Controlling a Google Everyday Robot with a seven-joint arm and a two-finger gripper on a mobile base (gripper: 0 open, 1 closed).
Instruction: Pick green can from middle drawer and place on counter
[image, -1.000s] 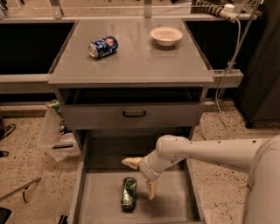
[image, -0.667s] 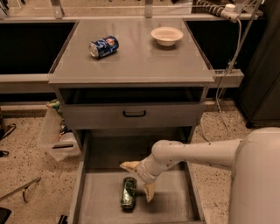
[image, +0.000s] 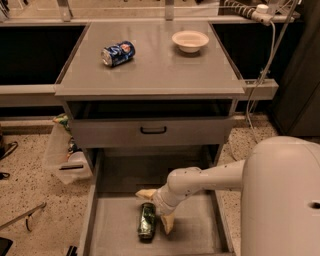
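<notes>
The green can (image: 147, 220) lies on its side on the floor of the open middle drawer (image: 197, 235), near the drawer's centre. My gripper (image: 157, 209) reaches down into the drawer from the right on a white arm. It is open, with one tan finger (image: 146, 194) just behind the can's top end and the other finger (image: 167, 223) beside the can's right side. The fingers sit around the can's upper end and are not closed on it. The counter (image: 155, 65) is the grey cabinet top above.
A blue can (image: 118, 53) lies on its side on the counter at the left, and a white bowl (image: 190, 40) stands at the right. The upper drawer front with a black handle (image: 153, 130) overhangs the open drawer. A clear bin (image: 65, 155) stands on the floor at left.
The arm has moved left and lower in the drawer, bringing the open fingers down around the can's upper end. The can has not moved.
</notes>
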